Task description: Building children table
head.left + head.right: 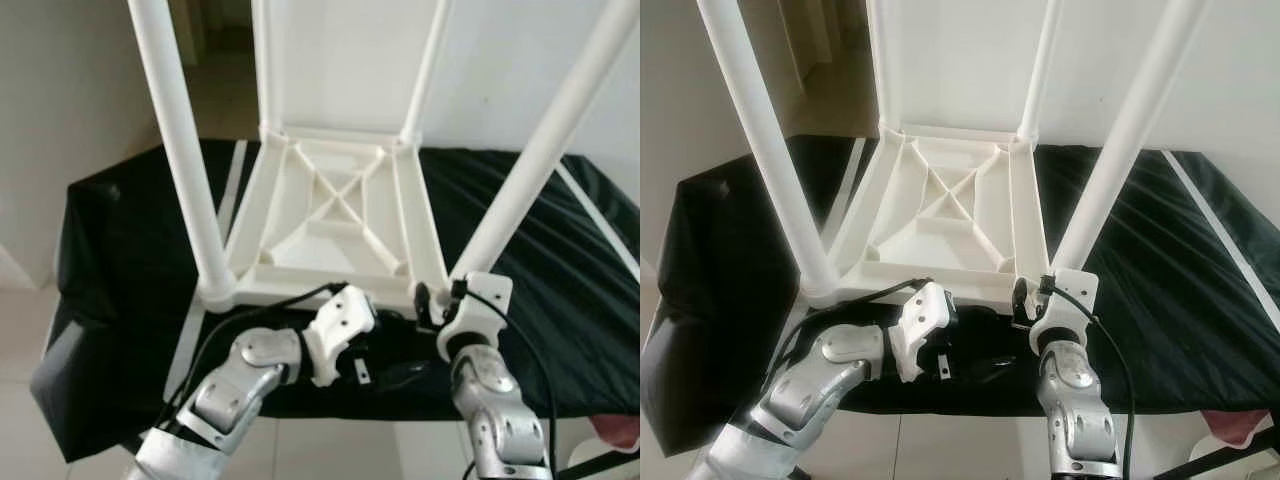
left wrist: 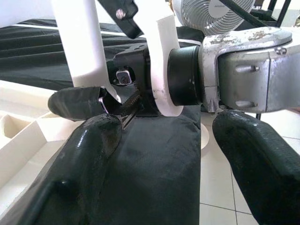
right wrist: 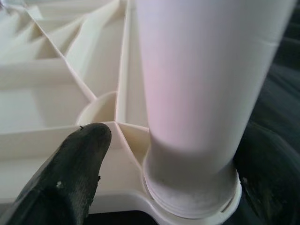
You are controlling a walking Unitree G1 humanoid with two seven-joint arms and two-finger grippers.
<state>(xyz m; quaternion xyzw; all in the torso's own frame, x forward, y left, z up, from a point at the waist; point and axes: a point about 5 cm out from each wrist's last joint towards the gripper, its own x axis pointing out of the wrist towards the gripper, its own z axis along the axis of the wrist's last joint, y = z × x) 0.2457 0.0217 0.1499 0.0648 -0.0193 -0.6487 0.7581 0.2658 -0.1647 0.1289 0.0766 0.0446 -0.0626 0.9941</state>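
The silver left arm [image 1: 235,385] reaches forward and bends inward, its black-fingered left gripper [image 2: 164,140] spread wide. The silver right arm [image 1: 495,405] stretches straight ahead, and its black-fingered right gripper [image 3: 164,178] stands parted, fingers [image 3: 77,164] apart.

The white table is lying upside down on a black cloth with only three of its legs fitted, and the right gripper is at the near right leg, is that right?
Not quite: four legs are fitted, not three. The left eye view shows the upturned white table on the black cloth with a leg in every corner. The right gripper is indeed at the near right leg.
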